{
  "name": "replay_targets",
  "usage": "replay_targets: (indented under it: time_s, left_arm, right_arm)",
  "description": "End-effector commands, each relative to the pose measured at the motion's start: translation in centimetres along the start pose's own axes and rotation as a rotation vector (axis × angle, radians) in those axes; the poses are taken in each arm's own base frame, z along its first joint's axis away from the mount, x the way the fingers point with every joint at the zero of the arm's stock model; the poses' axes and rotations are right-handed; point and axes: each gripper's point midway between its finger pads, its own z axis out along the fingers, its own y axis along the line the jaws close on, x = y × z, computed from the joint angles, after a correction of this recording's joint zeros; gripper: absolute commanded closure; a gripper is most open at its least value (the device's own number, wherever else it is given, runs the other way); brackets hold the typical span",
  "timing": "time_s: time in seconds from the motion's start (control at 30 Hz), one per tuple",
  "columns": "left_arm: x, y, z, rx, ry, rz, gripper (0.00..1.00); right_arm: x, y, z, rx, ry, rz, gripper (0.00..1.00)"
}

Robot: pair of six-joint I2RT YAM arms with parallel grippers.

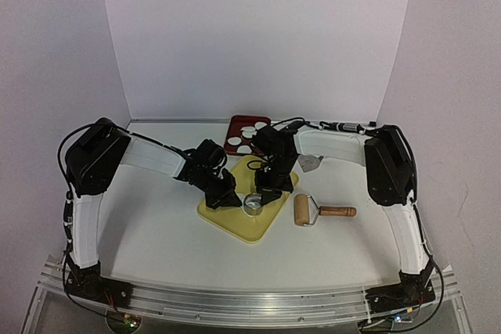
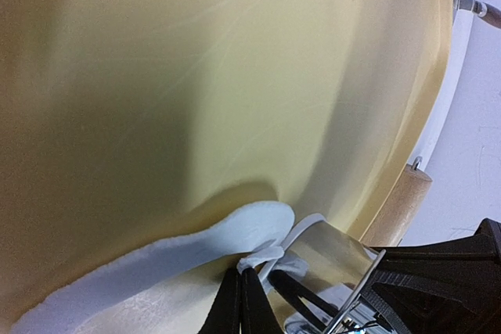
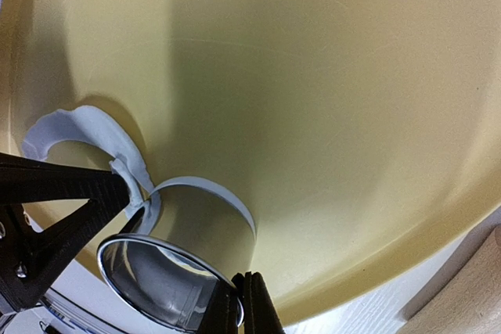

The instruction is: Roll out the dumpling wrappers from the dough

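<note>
On the yellow board stands the metal ring cutter. My left gripper is shut on a thin curled scrap of dough, pinching its end right beside the cutter. My right gripper is shut on the cutter's upper rim; its fingertips meet on the rim. A thin dough strip lies round the cutter's base, and the curled scrap leads off to the left. Several round dumpling wrappers lie in the red tray.
A wooden rolling pin lies on the table just right of the board, and shows in the left wrist view and the right wrist view. A metal scraper lies behind it. White walls stand round the table.
</note>
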Motion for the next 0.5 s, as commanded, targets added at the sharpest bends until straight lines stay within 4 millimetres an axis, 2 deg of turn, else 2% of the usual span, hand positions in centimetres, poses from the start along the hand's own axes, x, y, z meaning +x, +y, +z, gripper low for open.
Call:
replay_targets:
  time_s: [0.0, 0.47]
  left_arm:
    - [-0.5, -0.6, 0.2, 0.0, -0.013, 0.017, 1.0]
    - [-0.8, -0.4, -0.7, -0.029, -0.056, 0.002, 1.0]
  right_arm:
    - [-0.1, -0.4, 1.1, 0.036, 0.005, -0.027, 1.0]
    - [0.6, -3.4, 3.0, 0.172, 0.017, -0.091, 1.0]
